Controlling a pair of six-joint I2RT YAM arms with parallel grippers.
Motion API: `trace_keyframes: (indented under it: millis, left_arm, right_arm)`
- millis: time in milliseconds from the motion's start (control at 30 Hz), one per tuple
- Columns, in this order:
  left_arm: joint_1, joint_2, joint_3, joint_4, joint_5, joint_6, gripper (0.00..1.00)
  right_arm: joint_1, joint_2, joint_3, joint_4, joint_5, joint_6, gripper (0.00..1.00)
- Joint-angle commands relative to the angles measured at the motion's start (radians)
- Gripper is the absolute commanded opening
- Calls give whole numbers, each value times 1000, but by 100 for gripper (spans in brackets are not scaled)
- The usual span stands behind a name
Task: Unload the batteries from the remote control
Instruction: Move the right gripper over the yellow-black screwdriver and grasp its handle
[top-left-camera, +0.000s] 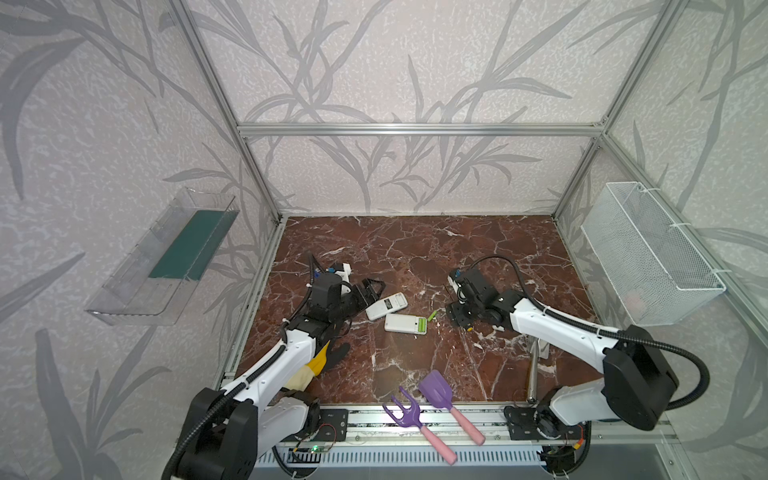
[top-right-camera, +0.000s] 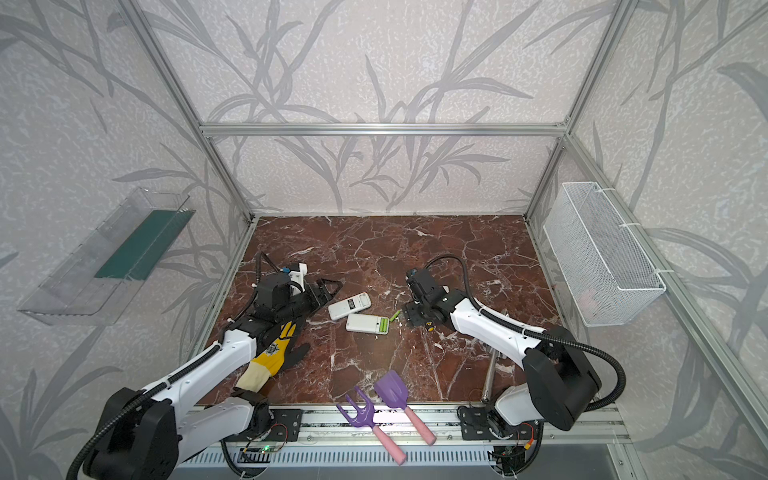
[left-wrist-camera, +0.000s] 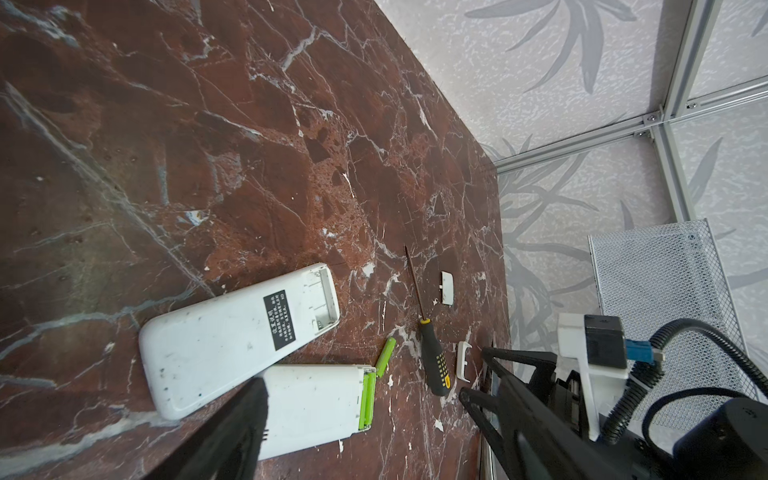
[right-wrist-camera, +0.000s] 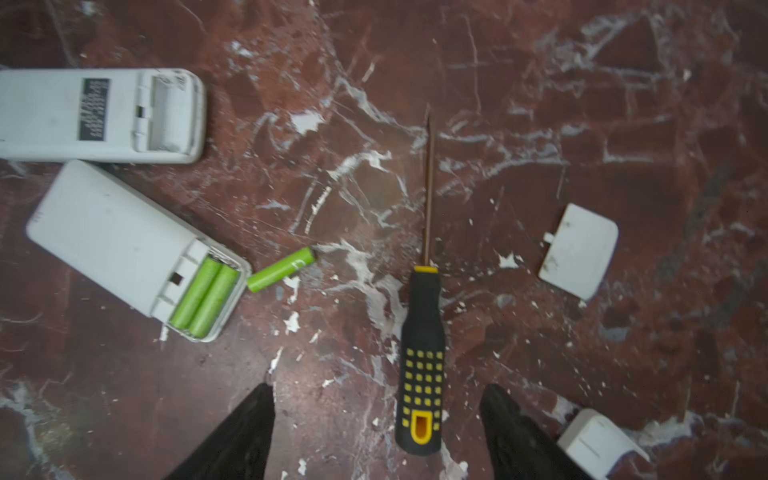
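Observation:
Two white remotes lie backs up mid-table. The nearer remote (top-left-camera: 401, 323) (right-wrist-camera: 116, 241) holds two lime-green batteries (right-wrist-camera: 203, 297) (left-wrist-camera: 368, 399) in its open bay. A third battery (right-wrist-camera: 281, 269) (top-left-camera: 432, 316) lies loose beside that bay. The farther remote (top-left-camera: 386, 306) (right-wrist-camera: 95, 114) has an empty open bay. My left gripper (top-left-camera: 374, 296) (left-wrist-camera: 361, 388) stands open at the farther remote's left end, holding nothing. My right gripper (right-wrist-camera: 377, 388) (top-left-camera: 455, 316) is open, low over the table right of the batteries. The yellow-and-black screwdriver (right-wrist-camera: 419, 374) lies on the table between its fingers, ungripped.
Two white bay covers (right-wrist-camera: 579, 249) (right-wrist-camera: 598, 440) lie right of the screwdriver. A yellow-and-black glove (top-right-camera: 274, 353) lies under my left arm. A purple rake (top-left-camera: 405, 411) and shovel (top-left-camera: 436, 388) rest at the front edge. A wire basket (top-left-camera: 648, 253) hangs on the right wall, a clear tray (top-left-camera: 166, 257) on the left.

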Motion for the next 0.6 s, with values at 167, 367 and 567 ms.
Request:
trace_keyframes:
  millis: [167, 367, 567]
  left_arm:
    - [2, 15, 32, 39, 33, -19, 86]
    - [1, 32, 41, 44, 44, -35, 85]
    - [-6, 42, 52, 42, 49, -40, 85]
  right_arm:
    - [-24, -24, -126, 99, 20, 120, 66]
    - [-24, 77, -105, 121, 17, 106, 53]
    - [-23, 126, -104, 165, 16, 100, 34]
